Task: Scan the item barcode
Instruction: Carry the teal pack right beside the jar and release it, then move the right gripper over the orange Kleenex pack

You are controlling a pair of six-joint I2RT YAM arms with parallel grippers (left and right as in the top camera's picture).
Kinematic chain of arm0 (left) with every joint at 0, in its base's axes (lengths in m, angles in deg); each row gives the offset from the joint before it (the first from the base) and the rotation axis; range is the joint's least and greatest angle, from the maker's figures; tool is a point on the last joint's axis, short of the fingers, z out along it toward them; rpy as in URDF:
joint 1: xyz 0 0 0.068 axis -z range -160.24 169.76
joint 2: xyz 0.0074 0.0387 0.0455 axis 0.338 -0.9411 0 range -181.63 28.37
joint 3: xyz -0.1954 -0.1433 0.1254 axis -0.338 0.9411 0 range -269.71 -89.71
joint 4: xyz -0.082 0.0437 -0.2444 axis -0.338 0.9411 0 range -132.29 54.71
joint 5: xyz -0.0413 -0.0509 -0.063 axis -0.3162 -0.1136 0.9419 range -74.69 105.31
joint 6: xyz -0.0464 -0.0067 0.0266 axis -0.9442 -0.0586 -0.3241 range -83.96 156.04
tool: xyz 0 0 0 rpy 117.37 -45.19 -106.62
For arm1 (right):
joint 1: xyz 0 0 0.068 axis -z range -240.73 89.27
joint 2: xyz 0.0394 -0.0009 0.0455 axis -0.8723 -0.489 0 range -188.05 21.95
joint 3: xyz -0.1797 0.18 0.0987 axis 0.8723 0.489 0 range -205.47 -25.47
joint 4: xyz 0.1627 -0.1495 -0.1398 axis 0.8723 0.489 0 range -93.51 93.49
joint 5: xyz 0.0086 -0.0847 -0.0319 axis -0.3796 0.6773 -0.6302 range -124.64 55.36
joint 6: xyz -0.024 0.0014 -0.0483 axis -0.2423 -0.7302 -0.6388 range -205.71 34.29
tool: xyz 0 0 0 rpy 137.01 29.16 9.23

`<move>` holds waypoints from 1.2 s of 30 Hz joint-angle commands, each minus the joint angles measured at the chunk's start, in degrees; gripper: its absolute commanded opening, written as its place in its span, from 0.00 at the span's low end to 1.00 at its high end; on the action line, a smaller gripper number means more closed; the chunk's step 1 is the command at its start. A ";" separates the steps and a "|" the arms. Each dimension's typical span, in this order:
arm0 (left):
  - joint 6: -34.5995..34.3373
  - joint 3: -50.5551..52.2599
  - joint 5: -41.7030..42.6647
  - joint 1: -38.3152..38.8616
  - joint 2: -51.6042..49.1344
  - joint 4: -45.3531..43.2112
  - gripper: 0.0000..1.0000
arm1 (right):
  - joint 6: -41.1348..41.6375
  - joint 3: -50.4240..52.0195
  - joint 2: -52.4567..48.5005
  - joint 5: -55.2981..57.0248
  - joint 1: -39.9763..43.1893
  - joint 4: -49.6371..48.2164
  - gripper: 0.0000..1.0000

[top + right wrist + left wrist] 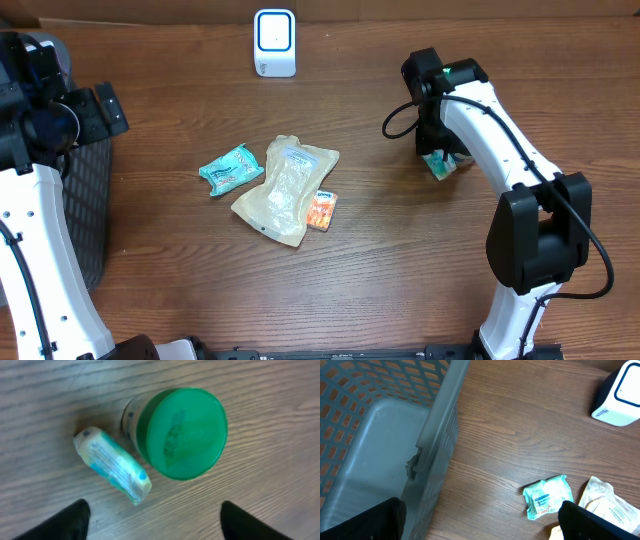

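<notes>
The right tool [154, 505] is spread wide, empty, above the blue-and-white wrapped packet [112, 465] laid beside a green-lidded round jar [177, 432] on the wooden counter [270, 390], seemingly sorted aside; the left tool [477, 510] is likewise wide.

Matt wood-grain table [400, 260], smooth green plastic lid [182, 432], glossy crinkled packet [112, 465], perhaps film

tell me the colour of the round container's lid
Green lid, clearest in the right wrist view.
</notes>
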 commanded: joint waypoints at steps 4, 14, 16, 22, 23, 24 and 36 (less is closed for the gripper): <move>1.29 -1.18 -0.07 0.02 -0.13 -0.04 0.99 | -0.22 -2.49 0.39 -9.53 0.20 4.17 0.83; 1.27 -1.18 -0.07 0.02 -0.13 -0.07 0.99 | -0.20 -1.40 0.37 -42.93 -2.36 1.42 0.50; 1.27 -1.18 -0.07 0.02 -0.13 -0.07 1.00 | -0.20 0.09 0.37 -45.57 -3.89 0.07 0.44; 1.27 -1.18 -0.07 0.02 -0.13 -0.07 1.00 | 1.66 4.26 0.37 -49.00 -10.43 -3.69 0.23; 1.29 -1.18 -0.07 0.02 -0.13 -0.07 1.00 | 2.29 4.92 0.37 -49.00 -11.78 -4.98 0.20; 1.27 -1.18 -0.07 0.02 -0.13 -0.07 1.00 | 3.28 5.64 0.37 -48.87 -13.00 -6.36 0.18; 1.29 -1.18 -0.07 0.02 -0.13 -0.07 1.00 | 18.49 18.16 0.37 -48.11 -20.35 -25.73 0.04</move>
